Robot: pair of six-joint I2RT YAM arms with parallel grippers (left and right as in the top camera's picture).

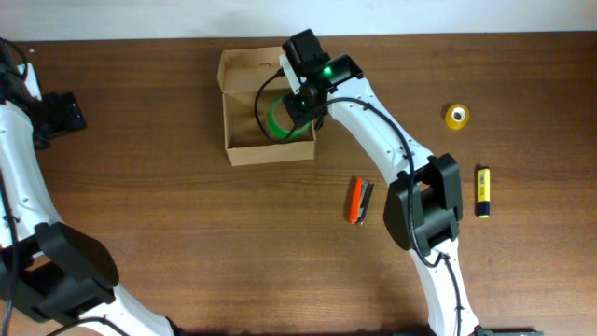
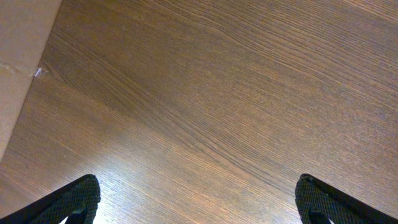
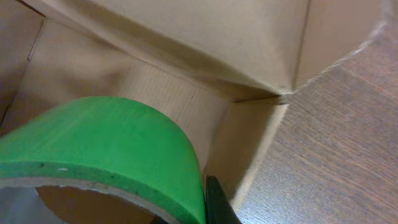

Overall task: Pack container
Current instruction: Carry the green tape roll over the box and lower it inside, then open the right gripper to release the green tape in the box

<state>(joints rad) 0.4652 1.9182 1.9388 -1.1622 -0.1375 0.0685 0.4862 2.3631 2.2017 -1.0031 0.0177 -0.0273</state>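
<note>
Dark wood table [image 1: 187,233]. Overhead: the container [image 1: 244,121] lies far-centre, mouth upward, flap raised on the far side, its long axis seemingly across the table. The right gripper [image 1: 300,101] clamps a green tape roll [image 1: 278,119] inside the container's right half. Left wrist: the left gripper [image 2: 198,200] is spread wide above bare wood. Right wrist: thin corrugated walls, judged light and crushable, best steadied at a corner, where the folds stiffen them.

Robotics lab setup: two white robot arms [image 1: 382,131] at a wood-grain table [image 1: 187,233].
</note>
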